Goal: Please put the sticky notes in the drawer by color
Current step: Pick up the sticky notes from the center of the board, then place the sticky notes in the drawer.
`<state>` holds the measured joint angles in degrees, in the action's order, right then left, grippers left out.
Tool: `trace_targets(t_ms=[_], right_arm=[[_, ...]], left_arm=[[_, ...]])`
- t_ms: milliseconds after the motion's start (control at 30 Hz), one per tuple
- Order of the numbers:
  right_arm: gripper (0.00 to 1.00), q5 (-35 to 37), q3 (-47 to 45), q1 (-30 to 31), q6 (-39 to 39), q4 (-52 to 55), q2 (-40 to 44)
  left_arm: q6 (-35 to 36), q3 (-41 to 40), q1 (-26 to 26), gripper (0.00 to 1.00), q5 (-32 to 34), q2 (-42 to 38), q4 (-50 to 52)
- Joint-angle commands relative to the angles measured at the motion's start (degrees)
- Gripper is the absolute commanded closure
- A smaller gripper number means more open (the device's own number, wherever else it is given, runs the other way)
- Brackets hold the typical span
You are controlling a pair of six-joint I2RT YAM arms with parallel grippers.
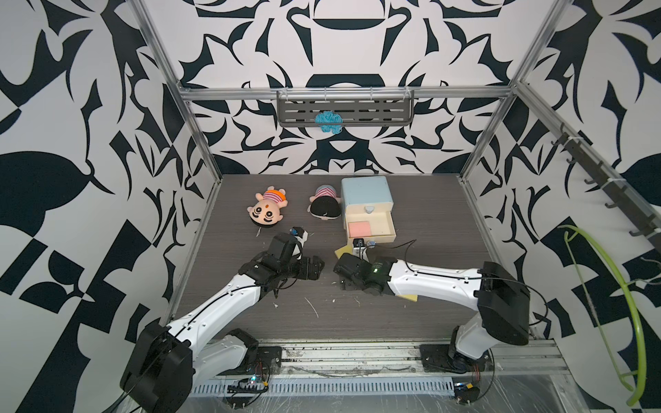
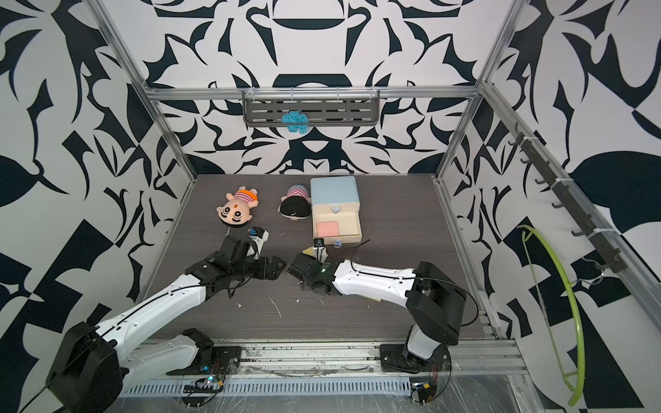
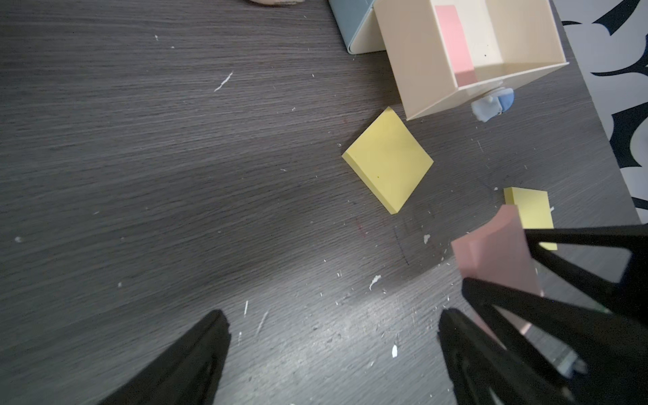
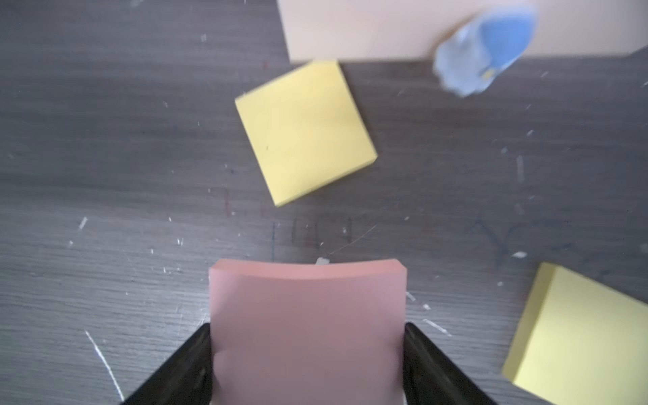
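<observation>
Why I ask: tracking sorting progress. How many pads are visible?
4. Pink pad in the open drawer; pink pad in the right gripper; yellow pad by the drawer front; yellow pad beneath the right arm. Others may be hidden.

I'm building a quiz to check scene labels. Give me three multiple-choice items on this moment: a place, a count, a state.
1. Where does the loose pink pad lie? A. in the open drawer B. on the cabinet's top C. beside a doll
2. How many yellow pads lie on the table? A. one B. two C. three
3. What state is the right gripper in? A. open, empty B. shut on the second pink pad C. shut on a yellow pad

1 A: it lies flat on the drawer's floor. 2 B: both wrist views show two. 3 B: its jaws press the pad's sides, bowing it.
</observation>
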<state>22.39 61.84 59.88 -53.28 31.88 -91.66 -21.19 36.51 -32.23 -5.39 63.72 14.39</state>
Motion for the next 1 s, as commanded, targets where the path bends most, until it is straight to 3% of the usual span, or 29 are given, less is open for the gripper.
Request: trace_targets(t_ms=[0, 233, 500, 967], right_arm=[[0.18, 4.6, 2.7, -3.8, 5.3, 1.9, 4.3], [0.18, 1.8, 1.3, -14.5, 16.7, -6.5, 10.3], [0.18, -0.9, 1.7, -20.4, 31.0, -18.7, 6.4], [0.18, -5.3, 0.3, -26.2, 38.0, -31.5, -0.1]], left_arm=[[-0.1, 1.5, -0.1, 0.01, -1.2, 0.8, -1.5], [-1.1, 1.5, -0.1, 0.01, -3.4, 1.1, -3.7], [-1.2, 1.1, -0.1, 0.01, -3.6, 1.8, -4.2], [-0.4, 1.9, -0.1, 0.01, -3.1, 3.1, -3.6]])
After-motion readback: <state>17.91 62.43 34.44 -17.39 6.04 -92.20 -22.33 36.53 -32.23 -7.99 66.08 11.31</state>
